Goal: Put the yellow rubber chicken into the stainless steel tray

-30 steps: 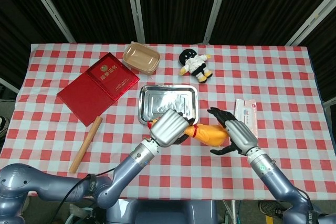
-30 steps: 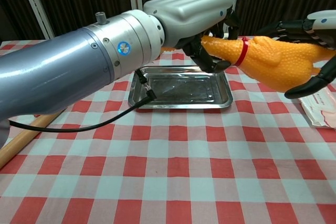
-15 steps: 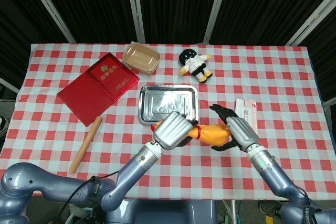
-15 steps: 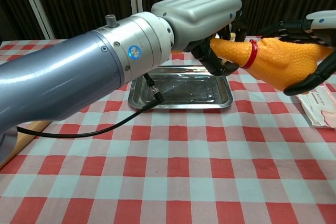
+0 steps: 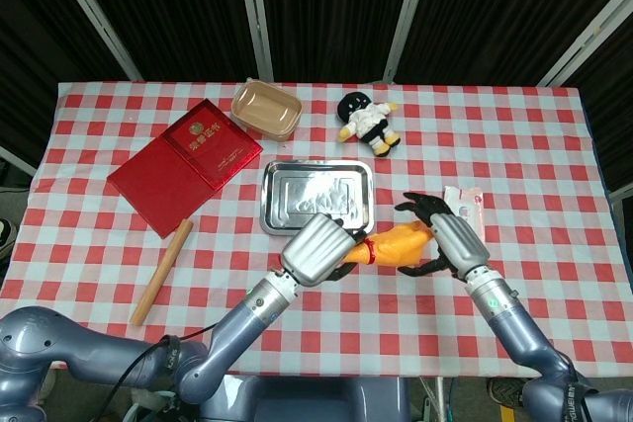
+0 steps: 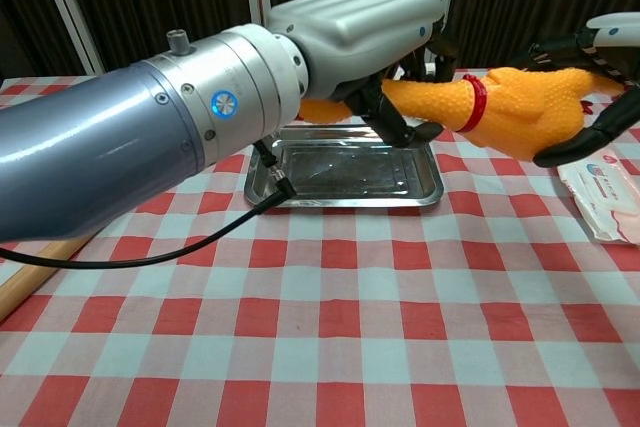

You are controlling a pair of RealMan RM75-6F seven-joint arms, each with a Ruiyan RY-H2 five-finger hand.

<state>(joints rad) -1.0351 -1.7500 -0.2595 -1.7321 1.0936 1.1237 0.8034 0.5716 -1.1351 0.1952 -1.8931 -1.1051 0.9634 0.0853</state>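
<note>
Chicken: one yellow rubber chicken (image 5: pixel 399 245) (red band at the neck) is held above the cloth, at about 5 o'clock from the tray, not in it.
Tray: one stainless steel tray (image 5: pixel 269 211) is seen near the table's middle.
Left hand: the left hand (image 5: pixel 318 248) is closed around the chicken's head end.
Right hand: the body end is cupped by the right hand (image 5: pixel 443 240), its dark fingers (image 6: pixel 575 145) curled around it.
Other things: one red folder (image 5: pixel 185 163), one wooden rolling pin (image 5: pixel 163 271), one tan container (image 5: pixel 266 110), one plush doll (image 5: pixel 367 121), one white packet (image 5: pixel 466 207).
Head view only: folder, container and doll.
Chest view only: the fingers' wrap under the neck.
</note>
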